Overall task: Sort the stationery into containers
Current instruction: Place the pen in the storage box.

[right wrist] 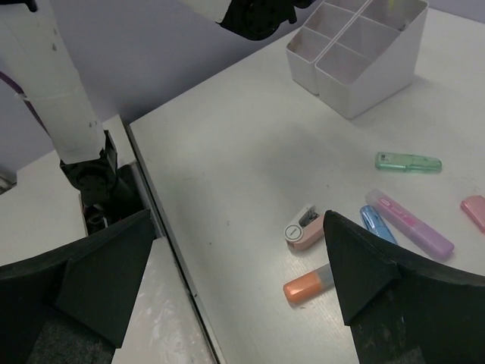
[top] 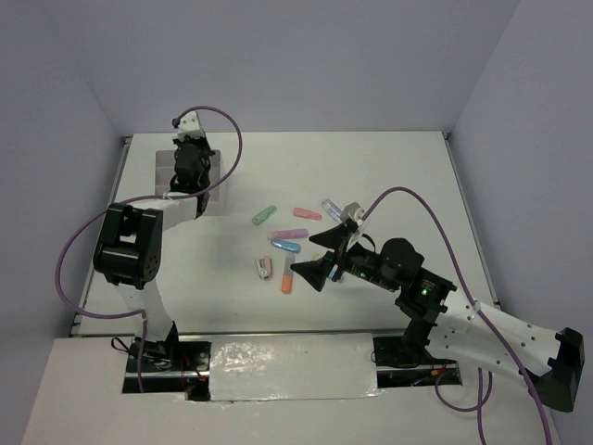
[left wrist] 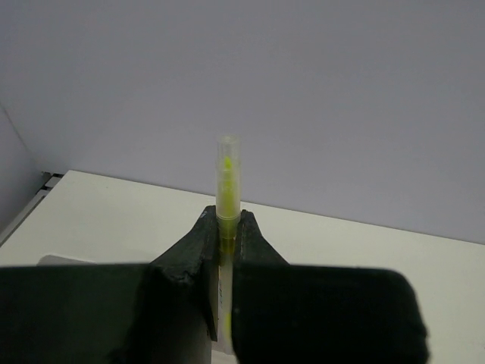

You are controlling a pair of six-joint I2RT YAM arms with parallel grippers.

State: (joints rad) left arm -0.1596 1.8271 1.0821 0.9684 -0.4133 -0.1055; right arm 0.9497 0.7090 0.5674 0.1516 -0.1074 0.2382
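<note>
The left gripper [left wrist: 227, 221] is clamped shut on a yellow highlighter [left wrist: 227, 178], which stands upright between the fingers with its clear cap on top. In the top view that arm reaches to the far left, over the box [top: 164, 171], so the highlighter looks about to be dropped into a compartment but is not yet released. Which compartment it hangs over cannot be told. The right gripper [top: 320, 256] hovers with its fingers wide apart and holding nothing, just right of the loose pieces in the middle of the table [top: 408, 167]. Those pieces lie well apart from the box: a green stick [top: 264, 215] and a pink stick [top: 308, 213] on the far side, and a clear pen [top: 331, 208] just right of the pink one. Nearer are a purple stick [top: 288, 234] and a blue stick [top: 285, 247]. Nearest of all lie a pink-and-white piece [top: 265, 268] and an orange stick [top: 288, 278]. The compartments that the right wrist view shows look empty but for something yellow in one, though their floors are mostly hidden. On that showing the sorting is at an early stage: one piece in hand at the box, and at least eight left on the table to pick up and place, one of them partly hidden under the right gripper.
</note>
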